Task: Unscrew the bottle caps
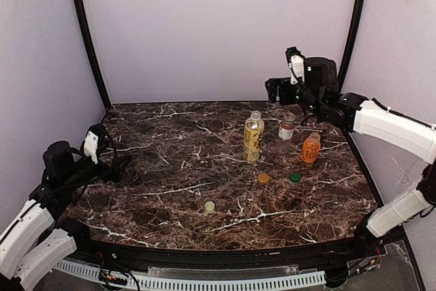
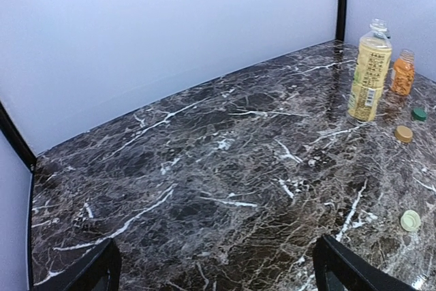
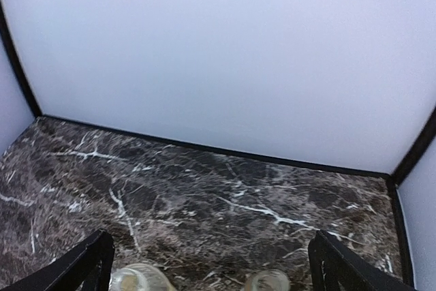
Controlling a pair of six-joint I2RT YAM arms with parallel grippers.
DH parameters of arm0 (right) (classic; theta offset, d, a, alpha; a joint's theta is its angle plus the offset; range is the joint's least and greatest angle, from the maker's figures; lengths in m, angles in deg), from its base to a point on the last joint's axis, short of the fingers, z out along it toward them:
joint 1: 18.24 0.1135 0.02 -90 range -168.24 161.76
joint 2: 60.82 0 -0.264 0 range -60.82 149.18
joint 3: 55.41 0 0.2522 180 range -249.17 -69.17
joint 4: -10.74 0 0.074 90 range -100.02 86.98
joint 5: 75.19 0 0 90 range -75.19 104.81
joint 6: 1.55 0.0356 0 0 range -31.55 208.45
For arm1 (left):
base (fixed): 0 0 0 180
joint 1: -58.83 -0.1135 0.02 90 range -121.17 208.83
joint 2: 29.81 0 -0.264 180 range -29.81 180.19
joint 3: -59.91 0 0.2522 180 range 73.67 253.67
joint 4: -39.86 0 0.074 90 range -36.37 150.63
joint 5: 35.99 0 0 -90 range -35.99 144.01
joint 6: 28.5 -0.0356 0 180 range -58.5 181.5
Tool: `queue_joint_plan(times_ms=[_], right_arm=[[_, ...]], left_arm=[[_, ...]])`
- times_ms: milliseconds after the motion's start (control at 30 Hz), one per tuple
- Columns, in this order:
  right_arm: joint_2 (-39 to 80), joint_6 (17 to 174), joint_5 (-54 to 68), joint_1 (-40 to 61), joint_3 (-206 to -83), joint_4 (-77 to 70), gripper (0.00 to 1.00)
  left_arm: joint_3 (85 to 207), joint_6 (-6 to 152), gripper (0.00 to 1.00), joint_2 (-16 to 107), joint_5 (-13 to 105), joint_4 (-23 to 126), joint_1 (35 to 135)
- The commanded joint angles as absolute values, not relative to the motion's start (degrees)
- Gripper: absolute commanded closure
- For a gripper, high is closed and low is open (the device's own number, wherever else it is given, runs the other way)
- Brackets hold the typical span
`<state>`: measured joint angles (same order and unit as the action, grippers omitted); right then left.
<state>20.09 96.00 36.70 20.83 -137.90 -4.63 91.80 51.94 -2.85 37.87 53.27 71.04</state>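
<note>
Bottles: three stand upright at the far right of the worktop point(image 1: 170, 168): yellow-labelled bottle point(image 1: 253, 138), brownish bottle point(image 1: 287, 127), orange bottle point(image 1: 310, 148).
Caps: I count three lying loose, a tan cap point(image 1: 263, 178), a green cap point(image 1: 295, 176) and a pale cap point(image 1: 209, 206). I judge the unscrewing all but done.
Right gripper point(image 1: 279, 86): raised above and just behind the bottles, jaws wide, holding nothing. The bottles lie below it, long axes vertical.
Left gripper point(image 1: 117, 163): low at the left edge, jaws wide, empty, well apart from the bottles. The right arm is nearer.
Right wrist view: only two bottle mouths show, at the bottom edge.
Left wrist view: side-on, the yellow-labelled and orange necks look bare. I can't find the brownish bottle here.
</note>
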Motion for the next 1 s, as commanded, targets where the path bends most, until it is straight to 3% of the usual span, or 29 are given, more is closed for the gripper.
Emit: queue_joint_plan(times_ms=[0, 367, 633, 967], right_arm=[[11.5, 103.2, 44.5, 15.0, -133.5, -16.0, 0.01], [-16.5, 114.9, 47.5, 4.7, -108.1, -27.2, 0.01], [-16.4, 120.9, 43.7, -0.8, -99.7, -26.7, 0.01], [-17.6, 117.2, 35.2, -10.6, -92.0, -15.8, 0.01]], left_arm=[[90.5, 53.5, 0.01, -4.0, 46.2, 52.4, 69.2], [87.5, 57.8, 0.01, -9.2, 52.2, 53.3, 64.0], [86.3, 57.6, 0.01, -11.4, 50.4, 53.3, 61.3], [85.0, 58.5, 0.01, -11.3, 45.3, 52.8, 56.8]])
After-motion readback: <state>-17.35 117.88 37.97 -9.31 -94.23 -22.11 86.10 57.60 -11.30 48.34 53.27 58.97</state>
